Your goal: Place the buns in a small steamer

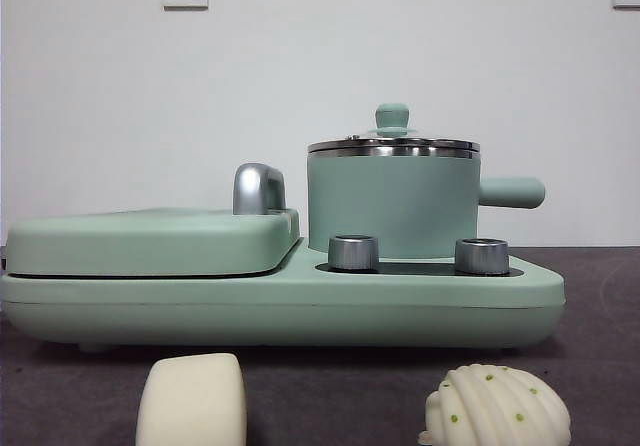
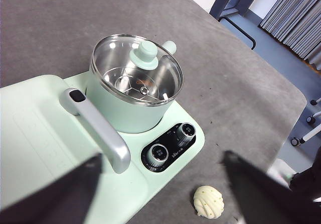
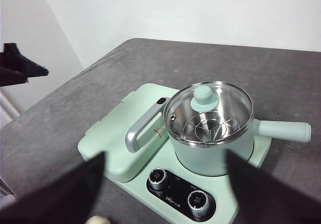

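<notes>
Nothing is in hand yet: both buns sit on the grey surface (image 1: 600, 296) in front of the mint-green cooker, the smooth loaf bun (image 1: 192, 401) to one side and the ribbed shell bun (image 1: 497, 406) with green dots nearer the dials. The small steamer (image 1: 392, 206) stands on the cooker's hob with its glass lid (image 3: 209, 114) on, green knob (image 1: 392, 118) up. So the lid looks like the first job, and I'd want it done cleanly. The left gripper (image 2: 160, 184) hangs high off to the left of the cooker and the right gripper (image 3: 165, 184) high off to its front right, both with fingers spread wide and empty. Whichever goes for it should drop straight down, pinch the knob squarely, and lift vertically so the steel rim doesn't catch. Set the lid on the surface well apart from the buns, clear of the chrome handle (image 1: 258, 188).
</notes>
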`<state>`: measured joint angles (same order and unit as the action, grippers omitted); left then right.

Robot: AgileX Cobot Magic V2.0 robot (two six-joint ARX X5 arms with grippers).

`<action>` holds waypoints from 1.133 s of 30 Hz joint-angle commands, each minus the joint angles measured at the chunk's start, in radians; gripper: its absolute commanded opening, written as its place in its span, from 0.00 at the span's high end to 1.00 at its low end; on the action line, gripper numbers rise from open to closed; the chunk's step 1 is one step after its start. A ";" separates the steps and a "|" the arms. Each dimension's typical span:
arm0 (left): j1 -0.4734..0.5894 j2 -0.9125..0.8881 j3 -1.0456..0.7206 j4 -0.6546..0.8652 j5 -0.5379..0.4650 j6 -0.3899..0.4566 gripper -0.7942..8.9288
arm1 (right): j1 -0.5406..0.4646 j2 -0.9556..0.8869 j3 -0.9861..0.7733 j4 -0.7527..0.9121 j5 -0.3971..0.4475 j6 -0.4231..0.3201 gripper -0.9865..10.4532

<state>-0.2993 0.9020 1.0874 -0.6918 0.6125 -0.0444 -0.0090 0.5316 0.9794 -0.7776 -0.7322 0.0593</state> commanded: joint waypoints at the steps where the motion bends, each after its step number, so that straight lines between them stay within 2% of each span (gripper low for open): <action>1: -0.004 0.007 0.019 0.008 0.009 0.001 0.41 | 0.000 0.004 0.016 0.006 0.000 -0.008 0.48; 11: -0.004 0.016 0.022 0.004 0.009 -0.037 0.41 | 0.000 0.002 0.016 0.006 -0.002 -0.006 0.48; 16: -0.004 0.087 0.066 -0.010 0.009 -0.038 0.41 | 0.000 0.002 0.016 0.006 -0.002 0.012 0.48; 21: -0.022 0.237 0.195 -0.089 0.008 -0.020 0.41 | 0.000 0.002 0.016 0.006 -0.004 0.020 0.48; 27: -0.067 0.474 0.412 -0.208 -0.002 0.040 0.41 | 0.000 0.002 0.016 0.006 -0.004 0.035 0.48; 34: -0.158 0.747 0.678 -0.368 -0.119 0.122 0.41 | 0.000 0.002 0.016 0.006 -0.004 0.034 0.48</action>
<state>-0.4450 1.6123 1.7130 -1.0492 0.5060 0.0345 -0.0090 0.5316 0.9794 -0.7776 -0.7334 0.0834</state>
